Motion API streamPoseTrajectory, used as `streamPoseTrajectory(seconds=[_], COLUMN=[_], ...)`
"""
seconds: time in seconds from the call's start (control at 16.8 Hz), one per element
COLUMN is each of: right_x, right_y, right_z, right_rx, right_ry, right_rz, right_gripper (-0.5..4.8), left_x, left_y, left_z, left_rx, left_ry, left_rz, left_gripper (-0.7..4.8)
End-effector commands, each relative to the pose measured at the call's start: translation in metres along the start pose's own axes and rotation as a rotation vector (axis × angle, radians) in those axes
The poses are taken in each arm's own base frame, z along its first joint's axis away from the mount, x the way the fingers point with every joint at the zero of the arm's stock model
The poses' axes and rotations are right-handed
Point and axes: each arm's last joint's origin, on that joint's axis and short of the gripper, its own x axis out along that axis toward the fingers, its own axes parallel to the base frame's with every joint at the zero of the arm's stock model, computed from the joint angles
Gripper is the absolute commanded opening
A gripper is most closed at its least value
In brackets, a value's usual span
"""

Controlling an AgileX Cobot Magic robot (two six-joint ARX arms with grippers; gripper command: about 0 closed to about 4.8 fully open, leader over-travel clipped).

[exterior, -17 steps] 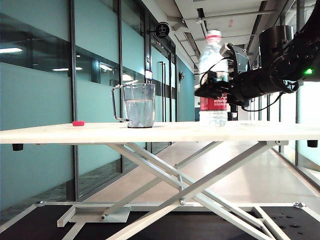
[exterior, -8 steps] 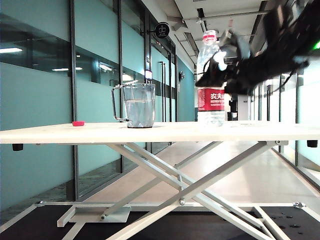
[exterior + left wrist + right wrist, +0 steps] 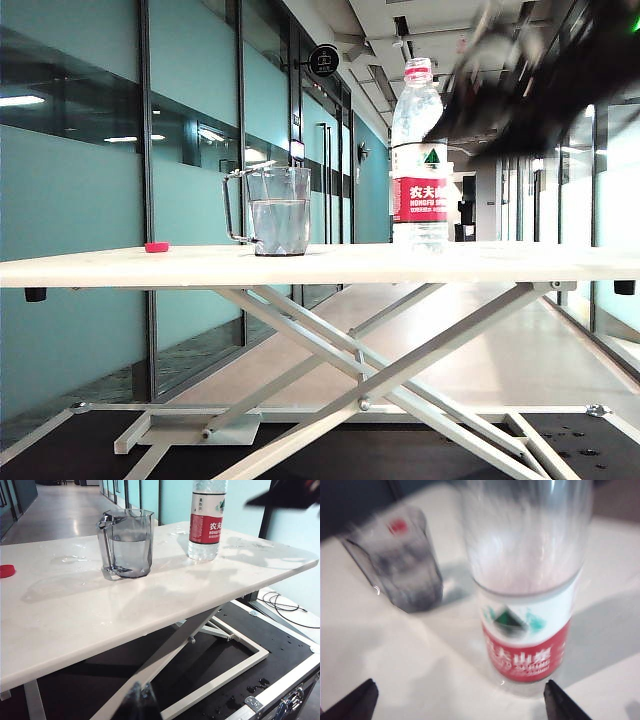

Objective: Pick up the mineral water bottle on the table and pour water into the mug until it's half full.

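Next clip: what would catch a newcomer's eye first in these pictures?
Most striking is the tall mineral water bottle, standing upright on the white table right of centre, free of any grip. The right gripper is a dark blur above and to its right, jaws open. Left of the bottle stands the clear mug, about half filled with water; the left gripper hangs low, before the table.

Standing upright on the white table (image 3: 75,625): the mineral water bottle (image 3: 206,525), red-and-white label facing out, top cut off by the frame. Nearby, the clear faceted mug (image 3: 126,544), holding water (image 3: 129,552) to roughly mid-height. Left of the mug, a small red cap (image 3: 6,570). Scattered droplets on the tabletop. Blurred and dark beyond the bottle, part of the right arm (image 3: 287,495). Below, white scissor legs (image 3: 165,655) over a dark floor.
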Motion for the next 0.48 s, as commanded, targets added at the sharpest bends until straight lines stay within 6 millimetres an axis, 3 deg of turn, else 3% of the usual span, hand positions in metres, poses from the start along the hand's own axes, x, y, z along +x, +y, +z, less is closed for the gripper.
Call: streamPoseTrajectory(seconds=[0.06, 0.12, 0.18, 0.24, 0.48], right_x=[-0.046, -0.059, -0.073, -0.091, -0.142], right_y=[0.022, 0.028, 0.035, 0.044, 0.067], right_z=[-0.002, -0.005, -0.009, -0.016, -0.043], right_rx=[0.020, 0.019, 0.013, 0.001, -0.037], right_ry=[0.004, 0.003, -0.010, -0.039, -0.149], right_rz=[-0.063, -0.072, -0.076, -0.079, -0.193], right_gripper=[2.99, 1.49, 0.39, 0.08, -0.05], left_x=[0.000, 0.000, 0.000, 0.000, 0.000], left_y=[0.000, 0.000, 0.000, 0.000, 0.003], left_z=[0.001, 0.001, 0.001, 0.001, 0.001], left_rx=[0.005, 0.005, 0.005, 0.005, 0.005], left_ry=[-0.005, -0.005, -0.005, -0.005, 0.000], left_rz=[0.005, 0.004, 0.005, 0.005, 0.115], left_gripper=[-0.05, -0.05, -0.05, -0.05, -0.05])
